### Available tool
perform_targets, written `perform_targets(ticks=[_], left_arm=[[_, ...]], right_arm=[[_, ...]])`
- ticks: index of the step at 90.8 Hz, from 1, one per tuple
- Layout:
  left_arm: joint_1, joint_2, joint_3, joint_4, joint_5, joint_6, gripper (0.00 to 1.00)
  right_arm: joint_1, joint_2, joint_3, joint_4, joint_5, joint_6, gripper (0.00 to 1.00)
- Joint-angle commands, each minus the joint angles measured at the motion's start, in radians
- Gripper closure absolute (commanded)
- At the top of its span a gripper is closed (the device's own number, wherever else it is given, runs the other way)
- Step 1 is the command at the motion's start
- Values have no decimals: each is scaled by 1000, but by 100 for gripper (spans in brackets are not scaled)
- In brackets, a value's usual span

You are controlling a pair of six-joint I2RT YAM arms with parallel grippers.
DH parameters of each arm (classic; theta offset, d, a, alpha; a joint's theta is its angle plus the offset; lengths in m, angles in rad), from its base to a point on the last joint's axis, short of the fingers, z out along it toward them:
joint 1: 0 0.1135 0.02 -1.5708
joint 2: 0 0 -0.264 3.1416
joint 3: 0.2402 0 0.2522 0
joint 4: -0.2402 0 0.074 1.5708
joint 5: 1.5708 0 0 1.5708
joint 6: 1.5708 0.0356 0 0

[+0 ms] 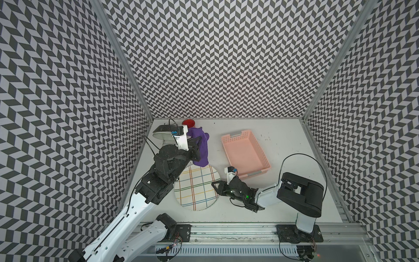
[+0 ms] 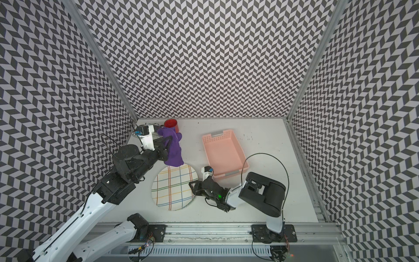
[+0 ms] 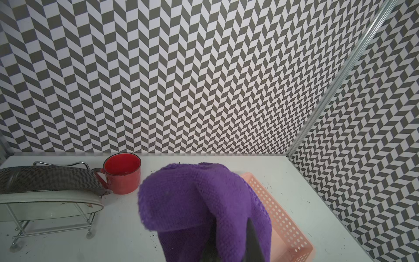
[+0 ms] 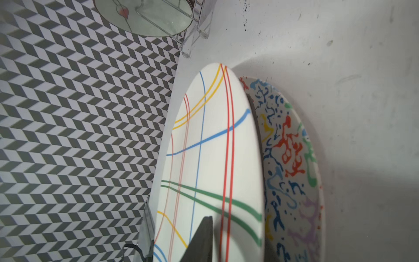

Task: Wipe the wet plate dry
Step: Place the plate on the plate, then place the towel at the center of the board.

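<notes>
Right wrist view: the white round plate with coloured crossing lines (image 4: pixel 210 147) is straddled at its rim by the right claw (image 1: pixel 216 188), grip uncertain, above a splatter-patterned plate (image 4: pixel 292 158); a purple knitted cloth (image 3: pixel 192 204) is clamped by the left claw (image 1: pixel 198 147)

No readable text, label, brand or number shows anywhere.

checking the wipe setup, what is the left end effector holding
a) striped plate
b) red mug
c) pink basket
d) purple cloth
d: the left end effector is shut on the cloth, which hangs from it in both top views.
</notes>
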Motion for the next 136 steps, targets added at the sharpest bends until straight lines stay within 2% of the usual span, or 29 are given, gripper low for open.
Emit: perform_targets(ticks=[1,12,28,53,63,69,75,79,96,103,110,117,131,136], left_arm=[[-1,-11,-5,24,11,1,100],[-1,-7,-14,30,1,0,100],[1,14,-34,52,-10,-12,100],[13,110,-70,186,-55,-24,100],[63,207,-98,316,3,-34,100],[95,286,-107,392,14,-32,100],[126,385,-87,436,14,-18,100],[146,463,-49,442,15,-7,100],[201,755,75,451,55,24,100],[203,831,82,460,63,8,88],[205,893,71,481,82,-25,71],[206,933,56,496,103,-49,48],[203,907,-15,559,135,-73,4],[201,865,-39,565,140,-101,0]], right_arm=[[2,-10,-11,-54,42,-44,66],[4,-49,-26,-72,36,-59,58],[9,-160,-91,-96,58,-63,42],[10,-455,-193,-181,91,-116,38],[8,-631,-220,-300,217,-159,33],[0,-740,-246,-345,341,-212,22],[-38,-838,-270,-397,409,-273,16],[-84,-904,-279,-433,413,-310,14],[-328,-1121,-297,-548,281,-392,9],[-384,-1184,-296,-591,268,-421,7],[-423,-1226,-293,-618,269,-462,5],[-457,-1252,-281,-647,271,-522,3],[-535,-1265,-225,-719,309,-608,0],[-560,-1267,-212,-724,317,-630,0]])
